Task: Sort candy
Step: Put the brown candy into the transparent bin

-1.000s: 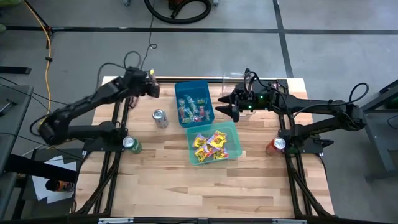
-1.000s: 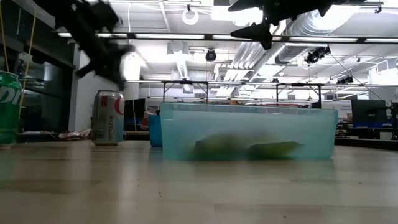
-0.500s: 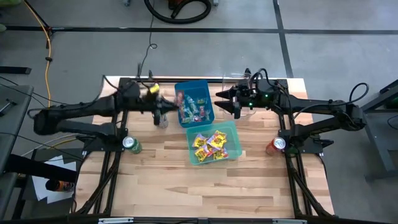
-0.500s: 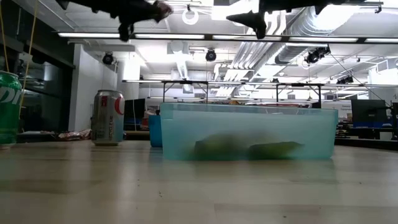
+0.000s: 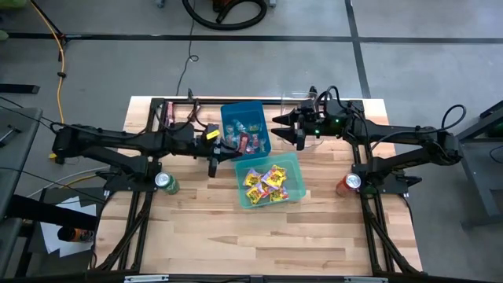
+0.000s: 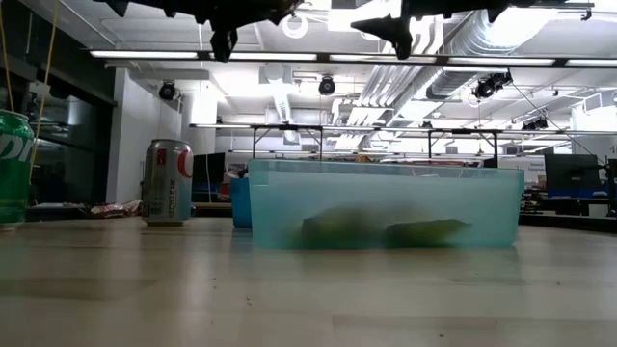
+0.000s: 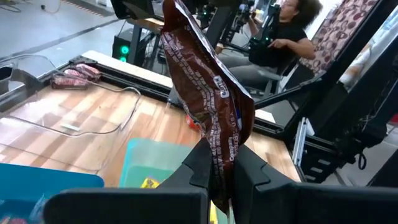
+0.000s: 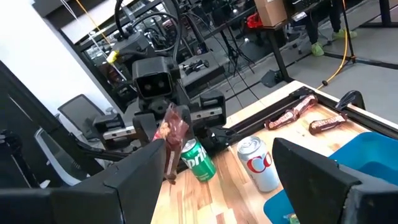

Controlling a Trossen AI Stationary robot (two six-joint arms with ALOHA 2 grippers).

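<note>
The blue bin (image 5: 245,130) and teal bin (image 5: 271,180) sat mid-table. The left gripper (image 7: 219,163) pinched a maroon candy wrapper (image 7: 208,102) by one edge (risking a slip). The right gripper (image 5: 297,134) hovered wide, empty, beside the blue bin.

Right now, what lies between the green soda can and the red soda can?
In the high view, a translucent teal plastic bin holding yellow candy packets lies between the green soda can and red soda can.
</note>
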